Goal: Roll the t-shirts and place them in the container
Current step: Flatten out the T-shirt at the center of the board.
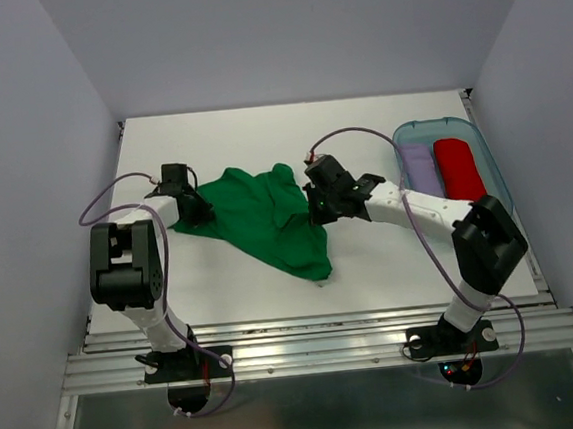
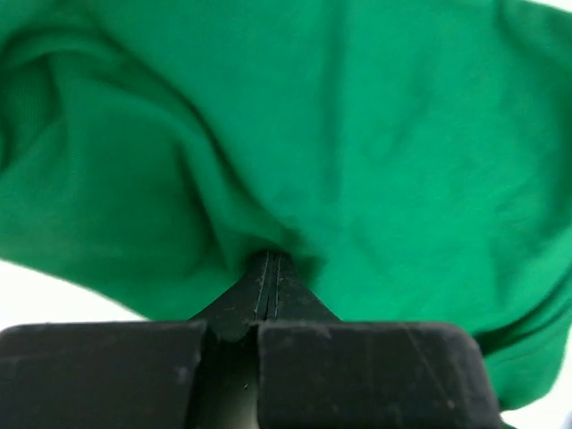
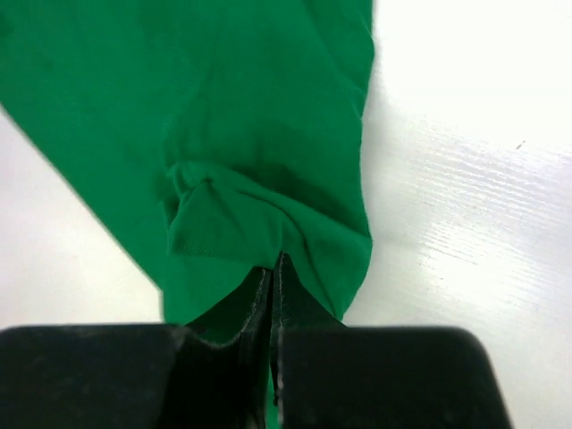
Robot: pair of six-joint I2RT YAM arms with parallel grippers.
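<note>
A crumpled emerald green t-shirt (image 1: pixel 266 214) lies unrolled on the white table, one corner trailing toward the front. My left gripper (image 1: pixel 198 208) is shut on its left edge; the left wrist view shows green cloth (image 2: pixel 357 152) bunched into the pinched tips of that left gripper (image 2: pixel 270 259). At the shirt's right side my right gripper (image 1: pixel 318 204) is shut on a fold, and in the right wrist view the right gripper (image 3: pixel 275 266) bites a gathered hem of the green t-shirt (image 3: pixel 250 116). A red t-shirt (image 1: pixel 458 167) and a lilac t-shirt (image 1: pixel 421 166) lie rolled in a bin.
A clear blue bin (image 1: pixel 481 147) stands at the back right, close to the right arm's forearm (image 1: pixel 411 204). White table (image 1: pixel 222 280) shows in front of the shirt. Grey walls enclose the left, right and back. A metal rail (image 1: pixel 318 347) runs along the near edge.
</note>
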